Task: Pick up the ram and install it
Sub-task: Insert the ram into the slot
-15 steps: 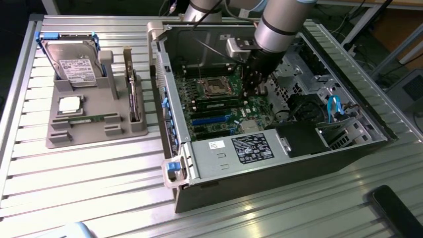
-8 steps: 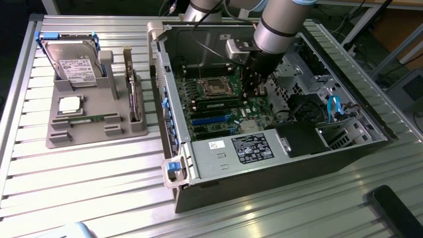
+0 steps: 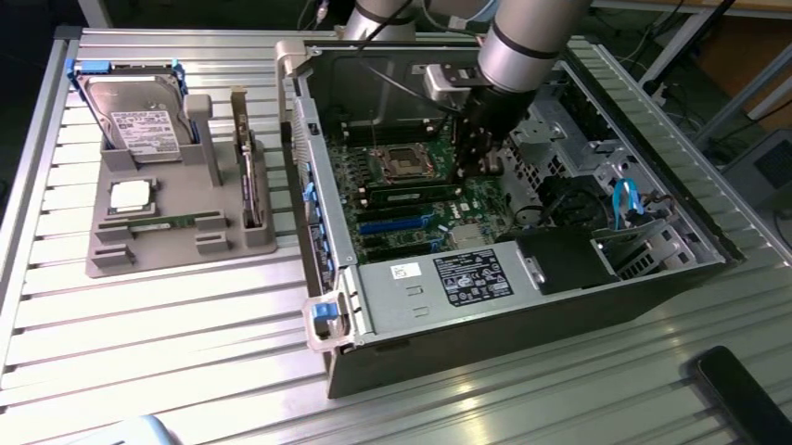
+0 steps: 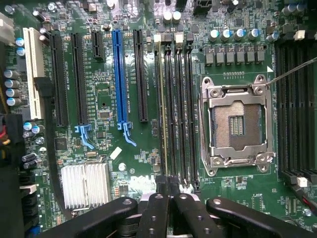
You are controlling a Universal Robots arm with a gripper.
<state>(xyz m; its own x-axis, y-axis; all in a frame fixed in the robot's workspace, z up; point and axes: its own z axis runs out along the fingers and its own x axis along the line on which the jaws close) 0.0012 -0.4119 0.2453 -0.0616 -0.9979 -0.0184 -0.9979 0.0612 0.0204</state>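
Inside the open computer case [image 3: 371, 315], my gripper [image 3: 478, 167] hangs low over the motherboard [image 3: 415, 218]. Its black fingers [image 4: 159, 184] are shut together with nothing seen between them, just above one end of the row of memory slots [image 4: 181, 109]. One ram [image 4: 161, 114] stands edge-on in the slot nearest the expansion slots; in the exterior view it is a green stick [image 3: 415, 196] lying across the board beside the gripper. A second ram [image 3: 161, 223] lies in the grey fixture outside the case.
The grey fixture [image 3: 185, 255] at the exterior view's left also holds a hard drive [image 3: 139, 116], a square silver processor [image 3: 130, 196] and an upright expansion card [image 3: 251, 171]. The processor socket [image 4: 237, 124] is empty. The power supply [image 3: 465, 276] and blue cables [image 3: 625, 199] crowd the case's near side.
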